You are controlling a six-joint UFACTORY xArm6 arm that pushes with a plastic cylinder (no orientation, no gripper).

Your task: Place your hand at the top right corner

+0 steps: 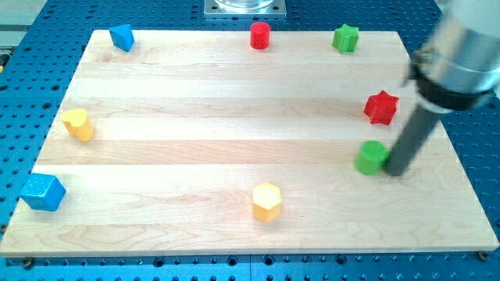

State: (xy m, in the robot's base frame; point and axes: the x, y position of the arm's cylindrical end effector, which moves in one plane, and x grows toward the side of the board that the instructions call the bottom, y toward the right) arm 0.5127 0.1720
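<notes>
My tip (pixel 396 171) rests on the wooden board (pixel 234 101) at the view's right, just to the right of a green cylinder (pixel 372 158) and nearly touching it. A red star block (pixel 381 107) lies just above and a little left of the tip. A green star block (pixel 345 37) sits near the board's top right corner, well above the tip. The dark rod rises up and to the right to the arm's grey body (pixel 461 55), which covers part of the board's right edge.
A red cylinder (pixel 259 35) sits at top centre, a blue block (pixel 122 37) at top left, a yellow block (pixel 78 124) at the left, a blue cube (pixel 42 192) at bottom left, and a yellow hexagon (pixel 266 201) at bottom centre. Blue perforated table (pixel 31 78) surrounds the board.
</notes>
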